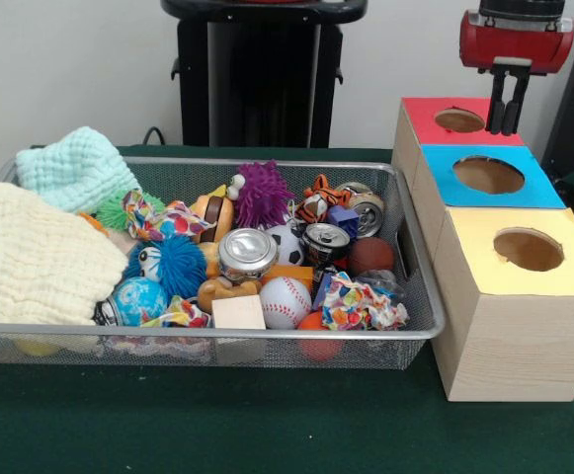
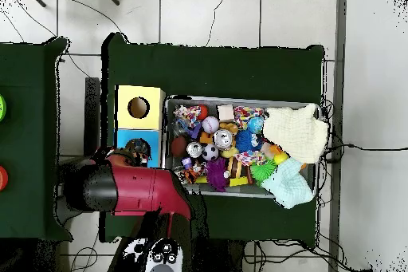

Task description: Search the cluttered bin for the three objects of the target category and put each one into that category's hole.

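Observation:
The silver wire-mesh bin (image 1: 207, 333) is full of toys, balls, cans and rags; it also shows in the overhead view (image 2: 239, 100). One clear creased plastic bottle (image 1: 381, 282) lies half hidden at the bin's right end, behind a patterned rag (image 1: 358, 304). I see no other bottles. The blue-topped box (image 1: 488, 178) with its round hole (image 1: 488, 175) stands right of the bin, between the red and yellow boxes. My gripper (image 1: 509, 117) hangs over the blue box, shut and empty. In the overhead view the arm (image 2: 135, 189) covers the gripper and part of the blue box (image 2: 126, 139).
The red-topped box (image 1: 425, 123) is behind the blue one and the yellow-topped box (image 1: 524, 296) is in front. Shiny cans (image 1: 247, 252) lie mid-bin. A cream cloth (image 1: 25, 257) and a mint cloth (image 1: 74, 168) fill the bin's left end.

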Available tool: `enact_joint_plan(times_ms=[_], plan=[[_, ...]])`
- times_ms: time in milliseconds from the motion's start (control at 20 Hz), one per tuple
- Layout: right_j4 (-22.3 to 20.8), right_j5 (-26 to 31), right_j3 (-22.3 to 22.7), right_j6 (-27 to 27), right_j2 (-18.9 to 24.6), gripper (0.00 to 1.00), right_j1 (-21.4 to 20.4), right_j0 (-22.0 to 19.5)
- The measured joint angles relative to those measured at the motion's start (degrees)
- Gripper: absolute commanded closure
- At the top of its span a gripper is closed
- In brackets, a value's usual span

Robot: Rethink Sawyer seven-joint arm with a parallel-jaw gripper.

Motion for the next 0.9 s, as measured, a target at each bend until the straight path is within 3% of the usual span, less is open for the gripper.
enact_joint_plan(times_ms=[900], plan=[[-0.06, 1.55, -0.03, 0.0, -0.23, 1.0, -1.17, -0.79]])
